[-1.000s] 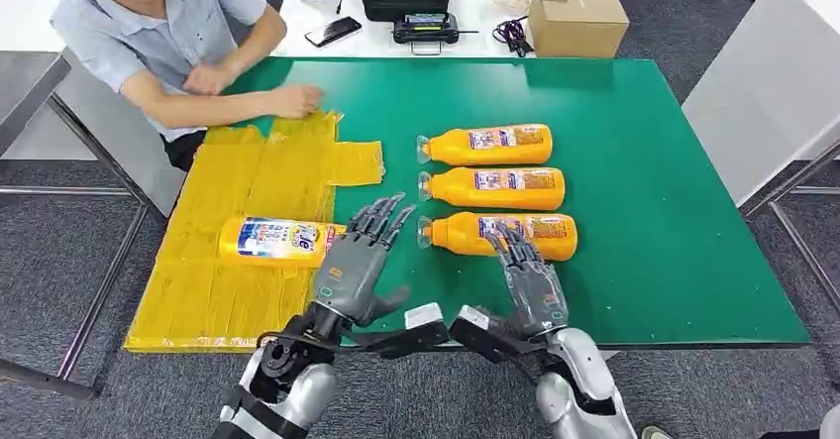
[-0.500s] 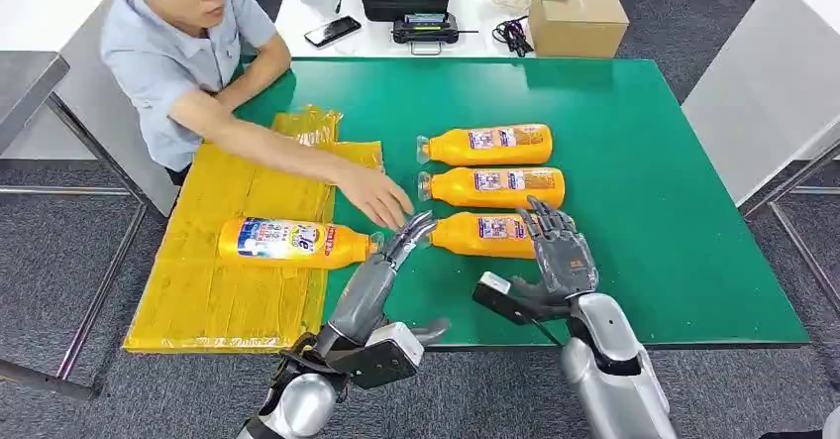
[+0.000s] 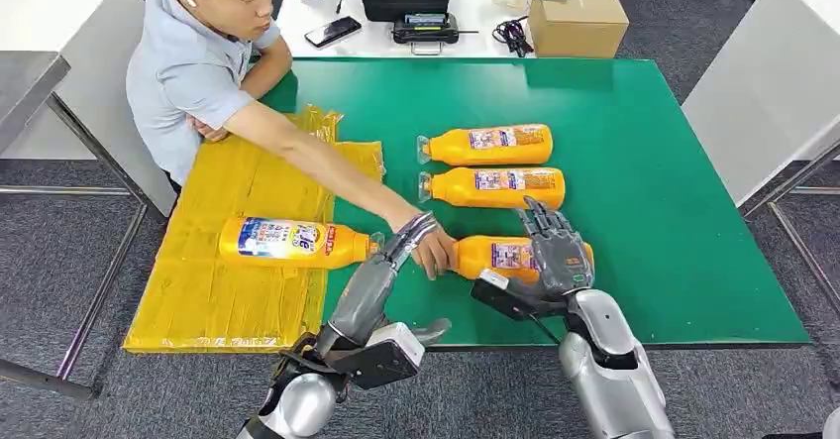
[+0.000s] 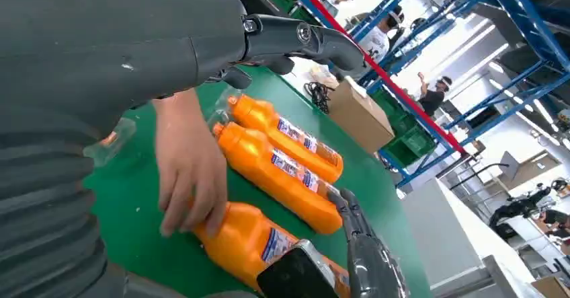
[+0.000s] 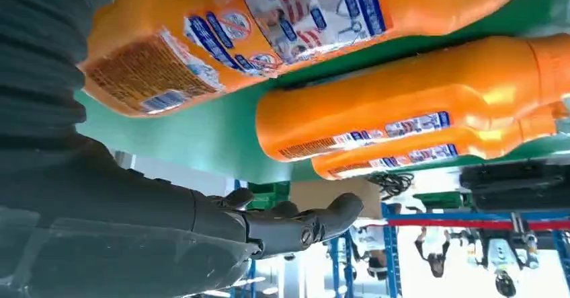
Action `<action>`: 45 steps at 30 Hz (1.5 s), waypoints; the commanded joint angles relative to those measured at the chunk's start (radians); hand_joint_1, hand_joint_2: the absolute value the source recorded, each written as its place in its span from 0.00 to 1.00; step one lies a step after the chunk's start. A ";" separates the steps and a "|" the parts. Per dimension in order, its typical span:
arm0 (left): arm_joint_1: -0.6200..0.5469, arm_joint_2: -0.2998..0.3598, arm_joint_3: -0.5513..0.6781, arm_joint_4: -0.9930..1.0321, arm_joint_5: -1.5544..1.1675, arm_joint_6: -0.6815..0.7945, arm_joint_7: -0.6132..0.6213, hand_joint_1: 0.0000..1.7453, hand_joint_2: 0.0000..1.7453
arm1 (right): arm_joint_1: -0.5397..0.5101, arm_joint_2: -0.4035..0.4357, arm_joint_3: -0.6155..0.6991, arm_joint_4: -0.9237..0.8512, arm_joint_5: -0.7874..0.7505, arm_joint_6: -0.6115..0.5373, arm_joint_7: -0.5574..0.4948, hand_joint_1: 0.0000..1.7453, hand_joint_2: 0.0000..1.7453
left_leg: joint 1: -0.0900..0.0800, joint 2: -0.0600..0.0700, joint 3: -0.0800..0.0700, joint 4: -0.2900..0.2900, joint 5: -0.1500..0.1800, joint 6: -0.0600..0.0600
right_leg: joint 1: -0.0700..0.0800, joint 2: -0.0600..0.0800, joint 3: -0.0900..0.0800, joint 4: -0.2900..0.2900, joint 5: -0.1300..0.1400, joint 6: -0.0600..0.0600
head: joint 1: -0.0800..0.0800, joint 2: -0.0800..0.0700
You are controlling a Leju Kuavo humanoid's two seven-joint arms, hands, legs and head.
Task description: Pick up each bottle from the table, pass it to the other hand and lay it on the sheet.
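The printed labels on the orange bottles [image 5: 376,120] are too blurred to read.

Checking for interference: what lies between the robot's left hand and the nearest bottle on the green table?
In the head view, a person's hand lies between the left hand and the nearest bottle, gripping its neck end.

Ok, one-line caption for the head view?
Person's hand on the nearest bottle, robot's right hand above it, left hand alongside.

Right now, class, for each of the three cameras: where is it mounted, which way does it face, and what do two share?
Head view: high on the body, facing down at the green table; both silver arms show.
Left wrist view: behind the left hand, facing across the table; a person's hand on the nearest orange plastic bottle.
Right wrist view: behind the right hand, turned over, close to that nearest bottle.
Shared: three orange bottles.
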 commanded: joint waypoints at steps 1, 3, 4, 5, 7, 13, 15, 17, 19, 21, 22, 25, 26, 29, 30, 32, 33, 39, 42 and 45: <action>0.025 -0.020 -0.014 0.030 -0.008 0.002 0.012 0.00 1.00 | -0.027 -0.020 0.020 0.067 0.001 0.008 0.008 0.00 1.00 | 0.001 0.001 0.003 -0.001 -0.001 -0.001 | 0.001 0.001 0.003 -0.001 -0.001 -0.002 | 0.000 0.000; 0.026 -0.020 -0.011 0.030 -0.015 0.004 0.014 0.00 1.00 | -0.019 -0.020 0.025 0.053 0.002 0.014 0.009 0.00 1.00 | 0.001 0.002 0.004 0.000 -0.002 -0.002 | 0.002 0.001 0.004 -0.001 -0.001 -0.002 | 0.000 0.000; 0.026 -0.020 -0.011 0.030 -0.015 0.004 0.014 0.00 1.00 | -0.019 -0.020 0.025 0.053 0.002 0.014 0.009 0.00 1.00 | 0.001 0.001 0.003 -0.001 -0.001 -0.001 | 0.001 0.000 0.002 -0.001 -0.001 -0.002 | 0.000 0.000; 0.026 -0.020 -0.011 0.030 -0.015 0.004 0.014 0.00 1.00 | -0.019 -0.020 0.025 0.053 0.002 0.014 0.009 0.00 1.00 | 0.002 0.002 0.005 0.000 -0.003 -0.002 | 0.002 0.001 0.004 -0.001 -0.002 -0.003 | 0.000 0.000; 0.027 -0.021 -0.010 0.028 -0.017 0.004 0.014 0.00 1.00 | -0.020 -0.019 0.023 0.054 -0.001 0.017 0.013 0.00 1.00 | 0.001 0.001 0.003 -0.001 -0.001 -0.001 | 0.001 0.001 0.003 -0.001 -0.001 -0.002 | 0.000 0.000; 0.033 -0.018 -0.003 0.015 -0.022 0.002 0.013 0.00 1.00 | -0.034 -0.073 0.036 0.157 -0.014 0.084 0.053 0.00 1.00 | 0.001 0.000 0.003 -0.001 -0.001 -0.001 | 0.001 0.000 0.004 -0.002 -0.001 -0.001 | 0.000 0.000; 0.033 -0.018 -0.003 0.015 -0.022 0.002 0.013 0.00 1.00 | -0.034 -0.074 0.036 0.161 -0.016 0.081 0.051 0.00 1.00 | 0.001 0.001 0.004 -0.001 -0.001 -0.001 | 0.001 0.000 0.004 -0.002 -0.001 -0.002 | 0.000 0.000; 0.033 -0.019 -0.003 0.016 -0.022 0.002 0.013 0.00 1.00 | -0.037 -0.071 0.038 0.161 -0.016 0.083 0.052 0.00 1.00 | 0.001 0.001 0.002 -0.001 -0.001 -0.001 | 0.001 0.001 0.002 -0.001 0.000 -0.001 | 0.000 0.000; 0.033 -0.018 -0.003 0.017 -0.023 0.002 0.012 0.00 1.00 | -0.040 -0.073 0.040 0.165 -0.016 0.088 0.054 0.00 1.00 | 0.001 0.002 0.003 -0.001 -0.002 -0.001 | 0.001 0.001 0.003 -0.001 -0.001 -0.002 | 0.000 0.000; 0.035 -0.017 -0.003 0.015 -0.026 0.001 0.012 0.00 1.00 | -0.044 -0.085 0.034 0.181 -0.017 0.089 0.062 0.00 1.00 | 0.001 0.001 0.003 0.000 -0.002 -0.002 | 0.001 0.001 0.004 -0.001 -0.001 -0.002 | 0.000 0.000; 0.037 -0.017 -0.003 0.014 -0.026 0.001 0.012 0.00 1.00 | -0.047 -0.089 0.029 0.189 -0.019 0.083 0.062 0.00 1.00 | 0.000 0.001 0.003 -0.001 -0.001 -0.001 | 0.001 0.001 0.003 -0.001 -0.001 -0.002 | 0.000 0.000; 0.035 -0.017 -0.007 0.020 -0.030 -0.004 0.011 0.00 1.00 | -0.074 -0.090 0.015 0.220 -0.021 0.071 0.060 0.00 1.00 | 0.000 0.001 0.003 -0.001 -0.001 -0.001 | 0.001 0.001 0.003 -0.001 -0.001 -0.002 | 0.000 0.000; 0.032 -0.018 -0.010 0.024 -0.030 -0.006 0.010 0.00 1.00 | -0.087 -0.088 0.012 0.233 -0.024 0.073 0.059 0.00 1.00 | 0.001 0.002 0.004 0.000 -0.003 -0.002 | 0.001 0.002 0.004 -0.001 -0.001 -0.003 | 0.000 0.000; 0.024 -0.018 -0.020 0.033 -0.034 -0.010 0.007 0.00 1.00 | -0.110 -0.084 -0.001 0.275 -0.043 0.085 0.051 0.00 1.00 | 0.001 0.003 0.004 0.000 -0.002 -0.002 | 0.001 0.003 0.004 -0.001 -0.001 -0.002 | 0.000 0.000; 0.019 -0.018 -0.025 0.037 -0.035 -0.012 0.006 0.00 1.00 | -0.126 -0.080 -0.007 0.308 -0.049 0.080 0.049 0.00 1.00 | 0.001 0.002 0.004 0.000 -0.002 -0.002 | 0.001 0.001 0.004 -0.001 -0.001 -0.002 | 0.000 0.000; 0.016 -0.019 -0.027 0.040 -0.034 -0.013 0.007 0.00 1.00 | -0.136 -0.080 -0.002 0.330 -0.041 0.068 0.048 0.00 1.00 | 0.001 0.002 0.004 0.000 -0.002 -0.002 | 0.001 0.002 0.004 -0.001 -0.001 -0.002 | 0.000 0.000; 0.015 -0.019 -0.029 0.042 -0.034 -0.013 0.007 0.00 1.00 | -0.144 -0.079 -0.003 0.349 -0.044 0.070 0.046 0.00 1.00 | 0.001 0.002 0.004 0.000 -0.001 -0.002 | 0.001 0.002 0.004 -0.001 0.000 -0.002 | 0.000 0.000; -0.001 -0.016 -0.054 0.063 -0.034 -0.024 0.004 0.00 1.00 | -0.226 -0.087 0.016 0.460 -0.019 0.037 0.038 0.00 1.00 | 0.000 0.002 0.003 0.000 -0.001 -0.001 | 0.001 0.001 0.003 -0.001 0.000 -0.002 | 0.000 0.000; -0.007 -0.018 -0.064 0.072 -0.033 -0.028 0.001 0.00 1.00 | -0.257 -0.077 0.029 0.493 -0.001 0.034 0.042 0.00 1.00 | 0.001 0.003 0.005 0.000 -0.002 -0.002 | 0.001 0.002 0.005 -0.002 -0.001 -0.003 | 0.000 0.000; -0.016 -0.019 -0.072 0.084 -0.025 -0.030 -0.003 0.00 1.00 | -0.279 -0.067 0.023 0.541 -0.026 0.063 0.034 0.00 1.00 | 0.001 0.003 0.005 0.000 -0.002 -0.002 | 0.001 0.002 0.004 -0.001 -0.001 -0.002 | 0.000 0.000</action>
